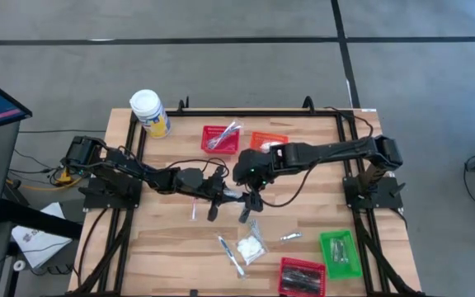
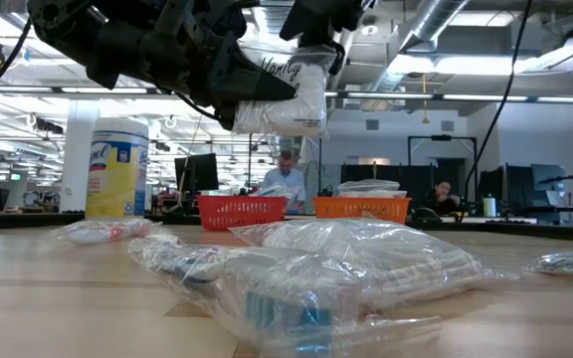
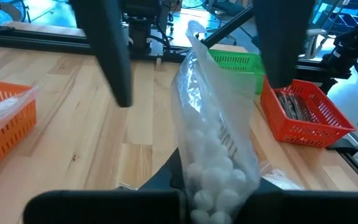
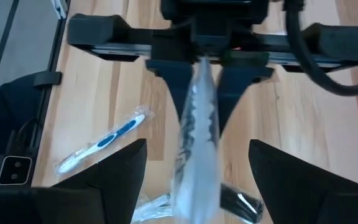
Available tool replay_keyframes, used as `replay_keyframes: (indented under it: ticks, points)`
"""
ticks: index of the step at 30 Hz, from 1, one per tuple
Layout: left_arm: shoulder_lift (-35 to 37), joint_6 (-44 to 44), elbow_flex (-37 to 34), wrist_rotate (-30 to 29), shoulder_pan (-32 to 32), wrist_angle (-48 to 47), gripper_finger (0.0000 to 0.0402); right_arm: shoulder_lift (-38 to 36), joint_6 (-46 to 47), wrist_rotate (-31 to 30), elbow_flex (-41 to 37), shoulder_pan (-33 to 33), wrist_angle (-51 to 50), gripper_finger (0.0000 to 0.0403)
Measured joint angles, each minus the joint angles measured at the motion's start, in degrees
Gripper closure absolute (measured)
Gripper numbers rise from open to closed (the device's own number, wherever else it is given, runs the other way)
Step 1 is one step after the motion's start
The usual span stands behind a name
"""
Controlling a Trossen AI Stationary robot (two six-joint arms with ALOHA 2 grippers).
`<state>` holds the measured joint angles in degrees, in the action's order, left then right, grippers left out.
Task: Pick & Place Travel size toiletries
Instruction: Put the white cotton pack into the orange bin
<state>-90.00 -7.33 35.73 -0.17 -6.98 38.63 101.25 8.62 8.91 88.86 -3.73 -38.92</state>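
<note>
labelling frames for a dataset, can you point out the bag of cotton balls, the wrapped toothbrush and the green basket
bag of cotton balls (image 3: 213, 155), left wrist view, on the clear bag's middle.
wrapped toothbrush (image 4: 101, 144), right wrist view, on its blue and white handle.
green basket (image 1: 339, 252), high view, on the basket's middle.

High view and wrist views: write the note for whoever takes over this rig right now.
Left gripper: shut on the clear bag of cotton balls, held up over mid-table.
Right gripper: open, one finger on each side of that bag, not gripping it.
Loose on the table: wrapped toothbrush, white packet, small silver packet.
Done: far red basket, orange basket, green basket and near red basket each hold something.
Left: place the held bag, then the loose items.
</note>
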Motion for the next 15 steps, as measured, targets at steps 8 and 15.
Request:
replay_keyframes:
  ticks: [8, 15]
  points:
    - [0.0, 0.0, 0.0, -0.8, 0.0, 0.0, 0.0394, 0.8, 0.0, -0.1, 0.0, 0.2, 0.6, 0.0127]
    - [0.0, 0.0, 0.0, -0.8, 0.0, 0.0, 0.0394, 1.3, 0.0, -0.2, 0.0, 0.1, 0.4, 0.0134]
